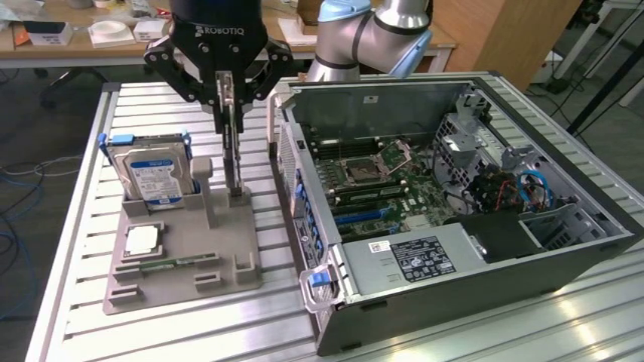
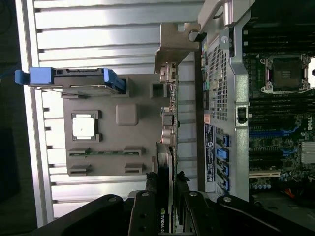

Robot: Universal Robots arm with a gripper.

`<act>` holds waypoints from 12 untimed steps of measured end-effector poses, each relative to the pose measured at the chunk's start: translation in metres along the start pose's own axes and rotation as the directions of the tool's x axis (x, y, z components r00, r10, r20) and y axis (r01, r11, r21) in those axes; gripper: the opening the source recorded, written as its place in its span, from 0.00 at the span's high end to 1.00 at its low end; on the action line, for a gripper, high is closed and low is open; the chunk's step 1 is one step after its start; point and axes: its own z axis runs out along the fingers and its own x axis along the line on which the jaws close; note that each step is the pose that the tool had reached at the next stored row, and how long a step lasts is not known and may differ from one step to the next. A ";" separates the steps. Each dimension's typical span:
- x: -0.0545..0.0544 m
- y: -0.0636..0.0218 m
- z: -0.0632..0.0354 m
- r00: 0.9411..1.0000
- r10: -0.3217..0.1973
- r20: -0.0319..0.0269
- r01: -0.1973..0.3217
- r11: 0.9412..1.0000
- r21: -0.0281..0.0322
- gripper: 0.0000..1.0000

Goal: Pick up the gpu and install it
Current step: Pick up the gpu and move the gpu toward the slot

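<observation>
— What do the jaws hold?
— They are clenched on the gpu (image 1: 232,151), one on each flat side. It hangs edge-on, straight down from the gripper (image 1: 228,105).
— Is it out of the stand?
— I cannot tell. Its lower end is at a slot of the grey stand (image 1: 181,264), directly below the jaws.
— And around?
— The hard drive (image 1: 153,177) stands upright on the same stand, to one side of the jaws. The open case (image 1: 483,249) lies on the other side, with its motherboard (image 1: 387,181) bare.
</observation>
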 end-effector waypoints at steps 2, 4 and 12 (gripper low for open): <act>0.000 0.0000 0.0001 1.000 0.000 0.000 0.000 1.000 0.000 0.74; -0.001 0.0001 0.0001 1.000 0.000 0.000 0.000 1.000 0.000 0.74; -0.007 0.0005 0.0004 1.000 0.000 0.000 0.000 1.000 0.000 0.74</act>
